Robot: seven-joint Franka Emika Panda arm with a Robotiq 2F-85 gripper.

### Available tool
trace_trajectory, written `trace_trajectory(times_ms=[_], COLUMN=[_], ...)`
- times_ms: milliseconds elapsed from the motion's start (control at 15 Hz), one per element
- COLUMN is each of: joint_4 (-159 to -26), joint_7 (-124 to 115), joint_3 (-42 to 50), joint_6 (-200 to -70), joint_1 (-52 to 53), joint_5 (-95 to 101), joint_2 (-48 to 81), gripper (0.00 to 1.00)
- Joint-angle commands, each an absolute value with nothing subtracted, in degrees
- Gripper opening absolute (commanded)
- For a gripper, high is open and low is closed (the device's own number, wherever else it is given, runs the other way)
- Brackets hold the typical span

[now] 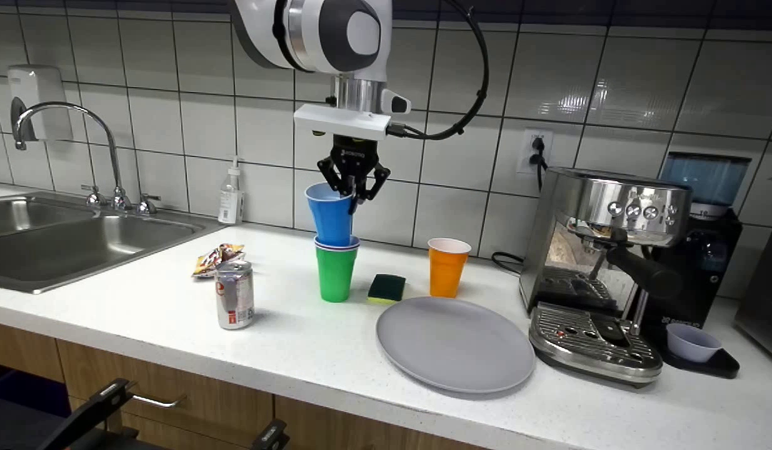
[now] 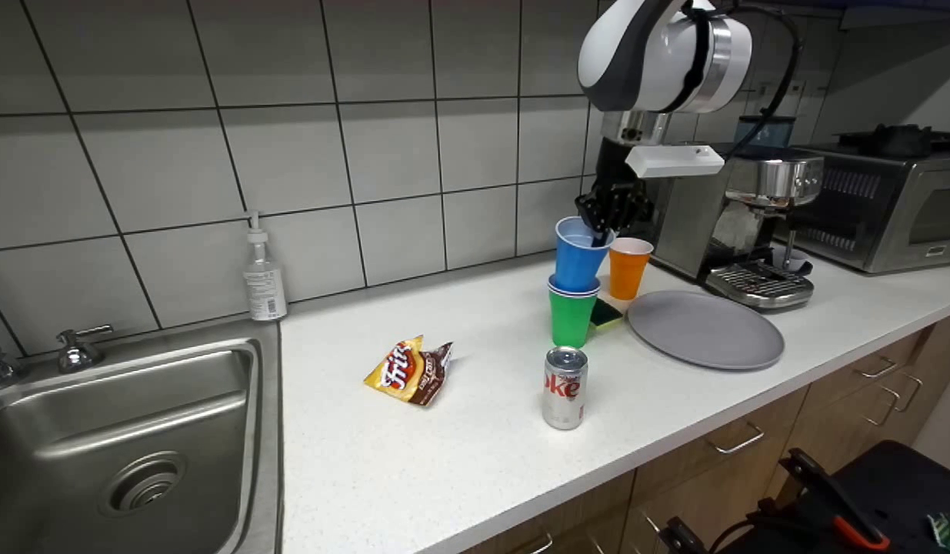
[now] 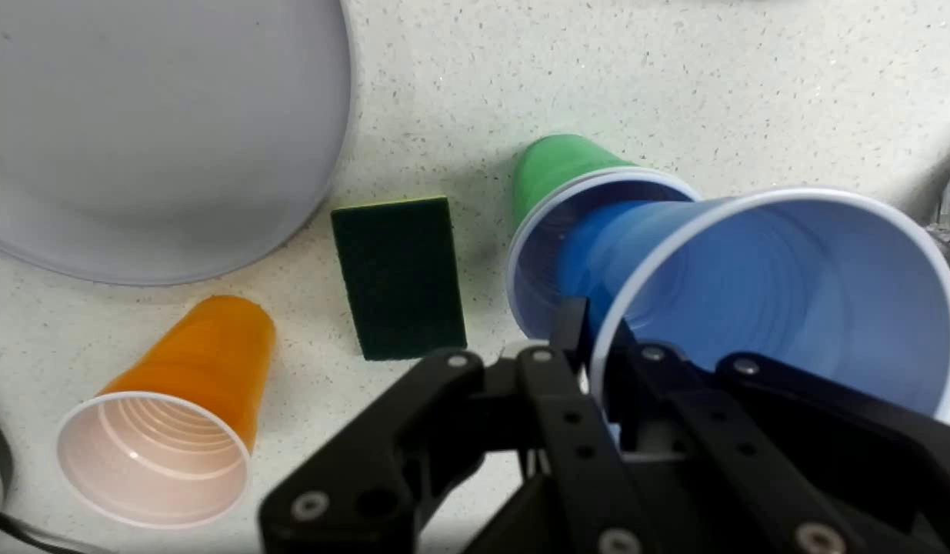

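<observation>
Blue cup (image 1: pixel 330 220) is what your gripper (image 1: pixel 354 205) holds, as you can see in an exterior view: it stands above the green cup (image 1: pixel 335 275), with its base at the mouth of that one. It leans a little against the line of the green cup, so it seems wise that you correct this angle gently before adding pressure.

In an exterior view you find also the soda can (image 2: pixel 565 388) in front of the cups, and the snack bag (image 2: pixel 409 371) well apart from them, both on the counter (image 2: pixel 351 477). How deep the blue base sits in the green cup is hidden from here, so slow, small movements are safer.

In the wrist view your fingers (image 3: pixel 569 327) are pressed together on the blue rim, with only the thin wall between them, one finger inside and one outside. Such a wall will probably bend under a twist; straight motion along the cups is better. At one side of the blue base a dark gap shows in the green mouth; the opposite side is hidden, so judge the centring with care. Mind the sponge (image 3: pixel 398 278) just beside the green cup, and the orange cup (image 3: pixel 205 362) upright near the gray plate (image 3: pixel 159 138).
</observation>
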State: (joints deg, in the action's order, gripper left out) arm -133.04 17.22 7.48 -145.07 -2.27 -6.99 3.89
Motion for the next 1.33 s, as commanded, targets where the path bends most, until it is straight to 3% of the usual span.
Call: trace_trajectory(times_ms=[0,1267], joint_4=[-130.6,-127.1], joint_7=[15.6,12.0], joint_3=[6.0,5.2], joint_6=[-144.5,-143.9], joint_1=[-3.5,-4.6], joint_5=[-7.3,-6.9], joint_2=[6.5,12.4], gripper=[0.01,0.01])
